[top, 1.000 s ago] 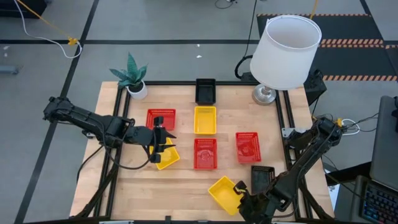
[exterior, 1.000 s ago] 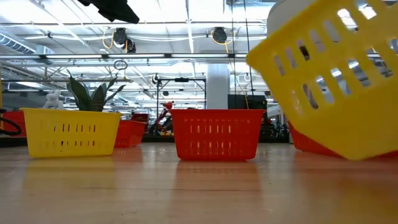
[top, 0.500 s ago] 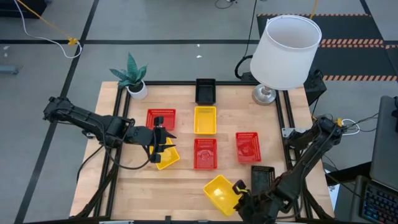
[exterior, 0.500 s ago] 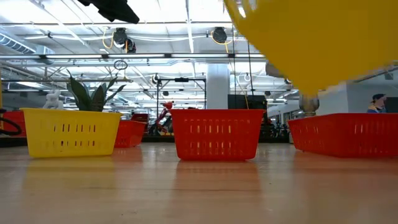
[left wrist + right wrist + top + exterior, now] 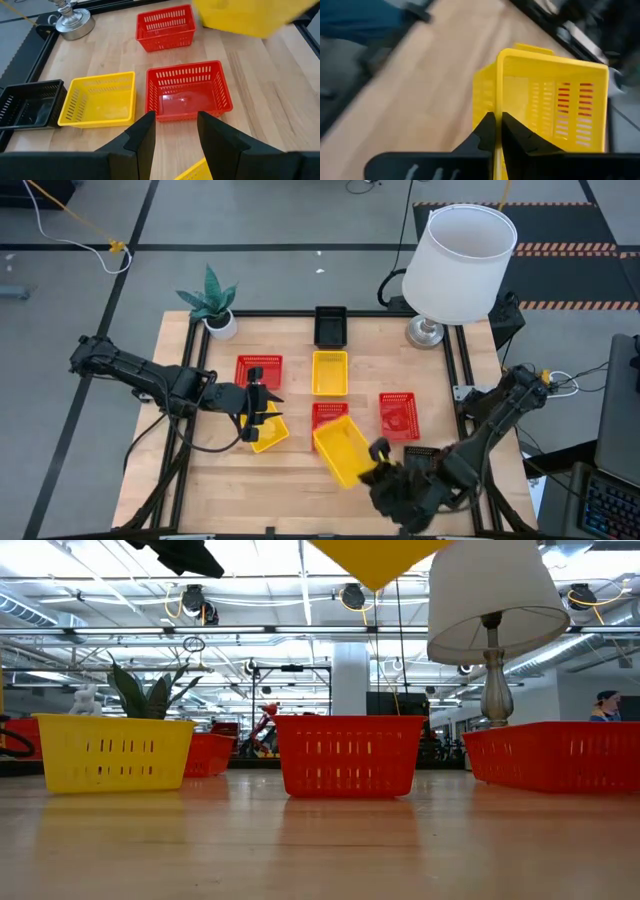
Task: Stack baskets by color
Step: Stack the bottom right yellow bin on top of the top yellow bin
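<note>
Right hand: clamped on rim of lifted yellow basket, tilted in air, overlapping the middle red basket. Left hand: fingers parted, holding nothing, above a yellow basket on the tabletop. Far: yellow basket, black basket. Right: red basket

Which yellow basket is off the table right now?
The tilted yellow basket pinched at its rim by the right gripper, over the middle red basket; the other two yellow ones rest on the wood.
</note>
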Controlling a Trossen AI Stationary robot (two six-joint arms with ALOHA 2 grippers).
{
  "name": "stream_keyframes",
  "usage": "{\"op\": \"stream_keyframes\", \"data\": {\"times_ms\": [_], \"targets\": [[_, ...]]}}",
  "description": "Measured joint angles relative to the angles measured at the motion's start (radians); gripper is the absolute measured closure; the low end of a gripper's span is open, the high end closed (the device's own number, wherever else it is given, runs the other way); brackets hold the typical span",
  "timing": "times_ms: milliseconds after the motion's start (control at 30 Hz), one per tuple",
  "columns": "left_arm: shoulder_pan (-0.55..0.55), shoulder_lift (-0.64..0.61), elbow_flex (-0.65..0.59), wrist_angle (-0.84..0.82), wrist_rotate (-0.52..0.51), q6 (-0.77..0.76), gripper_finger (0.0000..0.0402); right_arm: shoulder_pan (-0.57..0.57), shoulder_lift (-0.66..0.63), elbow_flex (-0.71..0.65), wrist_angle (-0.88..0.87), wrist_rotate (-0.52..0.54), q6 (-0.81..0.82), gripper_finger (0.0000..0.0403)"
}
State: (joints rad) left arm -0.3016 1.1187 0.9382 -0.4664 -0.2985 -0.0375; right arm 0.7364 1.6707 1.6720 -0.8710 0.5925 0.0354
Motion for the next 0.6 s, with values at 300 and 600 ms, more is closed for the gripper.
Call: {"op": "stream_keyframes", "data": {"times_ms": [300, 600], "targets": [[0.000, 0.000, 0.000, 0.010, 0.000, 0.093, 0.0254, -0.240, -0.012, 0.051, -0.054, 0.066, -0.022, 0.0397], [0.000, 0.000, 0.000, 0.008, 0.000, 0.137, 0.0254, -0.430, -0.022, 0.050, -0.058, 0.050, -0.127, 0.0397]]}}
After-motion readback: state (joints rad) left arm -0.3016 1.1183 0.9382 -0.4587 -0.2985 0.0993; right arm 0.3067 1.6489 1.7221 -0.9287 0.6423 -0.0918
